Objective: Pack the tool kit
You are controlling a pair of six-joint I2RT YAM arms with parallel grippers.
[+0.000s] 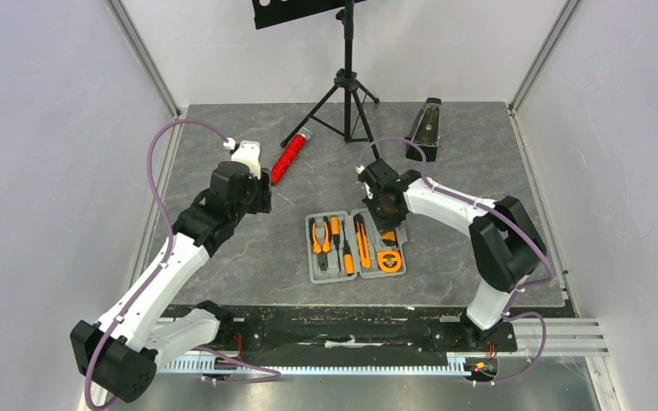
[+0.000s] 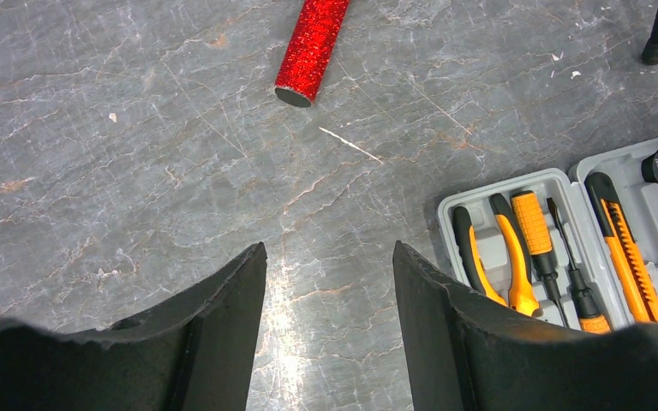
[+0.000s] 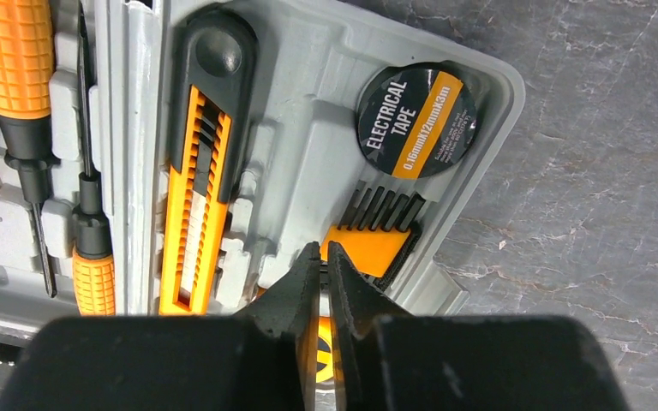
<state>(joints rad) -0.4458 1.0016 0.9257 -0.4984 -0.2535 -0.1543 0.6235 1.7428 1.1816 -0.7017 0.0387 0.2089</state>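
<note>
The grey tool kit case (image 1: 312, 276) lies open and flat at the table's middle. It holds orange-and-black pliers (image 1: 320, 240), screwdrivers (image 1: 336, 235), a knife (image 1: 362, 242) and a round tape measure (image 1: 388, 261). My right gripper (image 1: 385, 221) hovers over the case's right half. In the right wrist view it (image 3: 324, 248) is shut with nothing in it, above an orange bit holder (image 3: 368, 244), beside the knife (image 3: 197, 171) and a roll of electrical tape (image 3: 417, 120). My left gripper (image 2: 330, 248) is open and empty over bare table, left of the case (image 2: 480, 190).
A red glittery cylinder (image 1: 291, 154) lies at the back, ahead of the left gripper, and shows in the left wrist view (image 2: 313, 43). A black tripod music stand (image 1: 347, 86) stands at the back centre. A black metronome (image 1: 426, 128) stands at the back right. Walls enclose the table.
</note>
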